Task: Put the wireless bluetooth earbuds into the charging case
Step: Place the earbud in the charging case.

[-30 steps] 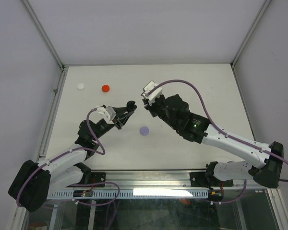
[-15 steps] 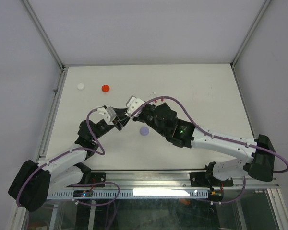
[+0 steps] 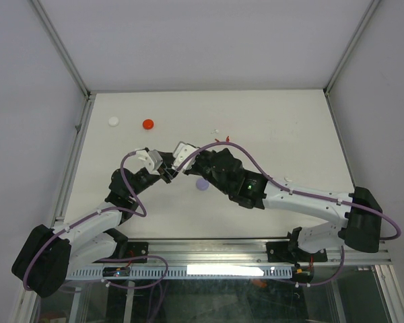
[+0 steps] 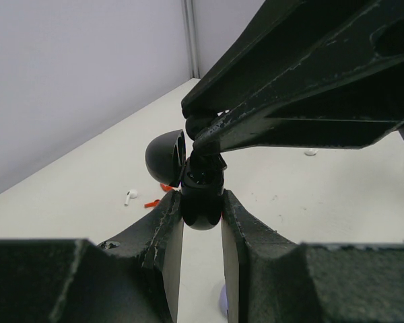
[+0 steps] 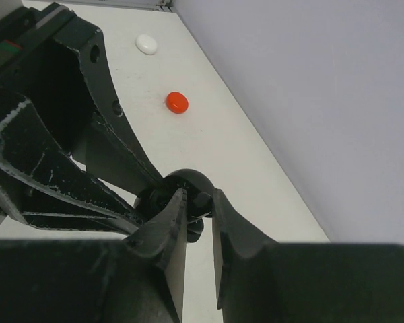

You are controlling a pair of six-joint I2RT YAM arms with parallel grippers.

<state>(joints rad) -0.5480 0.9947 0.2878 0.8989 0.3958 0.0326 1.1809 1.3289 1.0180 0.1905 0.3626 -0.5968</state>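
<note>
Case, lid open, sits clamped in L pincer. R pincer, pinched shut, tips at case mouth; earbud unseen.

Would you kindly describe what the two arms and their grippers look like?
Both the left arm and right arm have white links between bulky black joints, with lavender cables looping alongside. A green light glows on the right one. The left gripper and right gripper have black, scuffed fingers and white camera mounts.
</note>
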